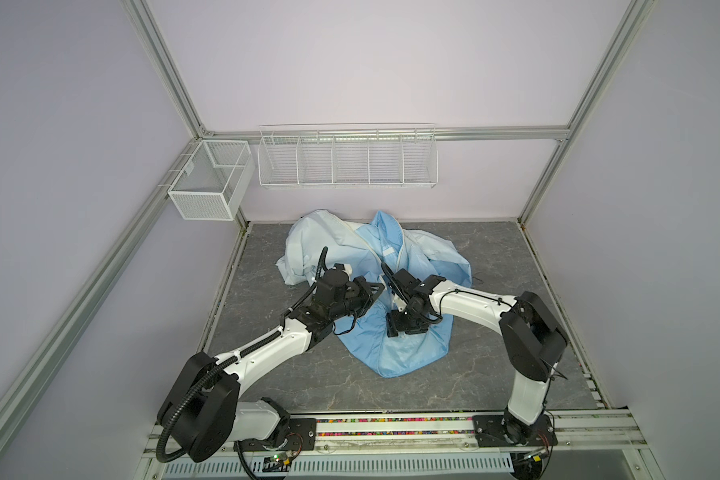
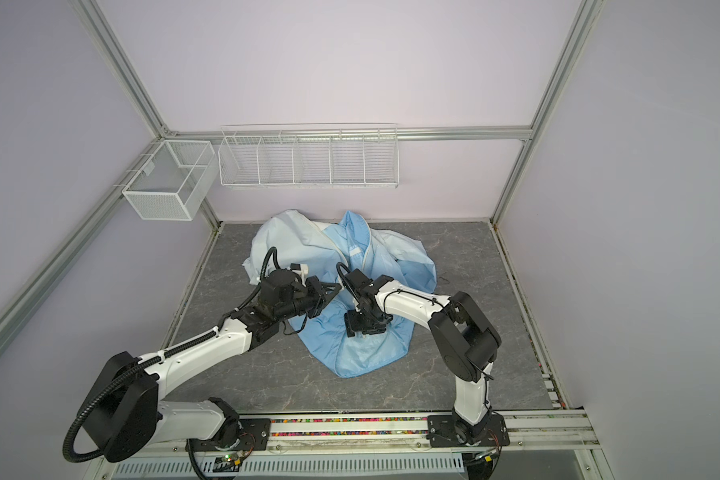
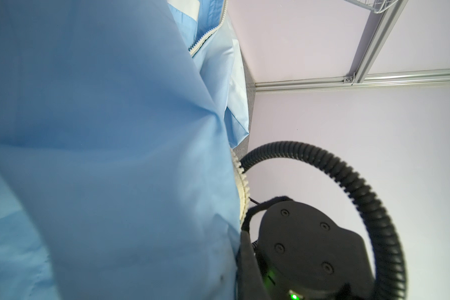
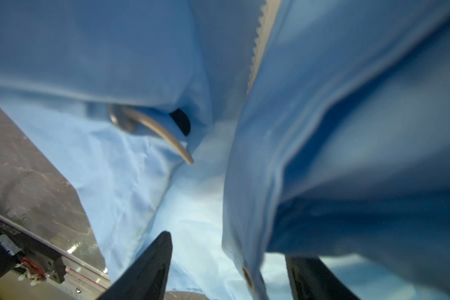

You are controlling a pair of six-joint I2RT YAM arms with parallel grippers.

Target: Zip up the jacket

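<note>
left gripper [image 1: 371, 291]: is sitting fully closed, pinching the blue front edge of the jacket [image 1: 408, 353] from the cloth's 9 o'clock side. In the left wrist view, cloth is hiding its tips.
right gripper [image 4: 229, 246]: is standing partly open over the jacket's middle. Its fingers [image 4: 151, 270] are flanking a loose hem with a snap [image 4: 247, 275], not pinching it.
jacket: is lying crumpled on the grey marbled tabletop [image 1: 308, 374], spreading from the centre toward 12 o'clock. The pale part is bunching at 11 o'clock and the deeper blue panel is trailing toward 6 o'clock.
zipper [image 3: 240, 176]: is showing one white toothed edge, unjoined there.
mesh basket [image 1: 208, 183]: is hanging at 10 o'clock.
wire rack [image 1: 346, 158]: is hanging at 12 o'clock.
</note>
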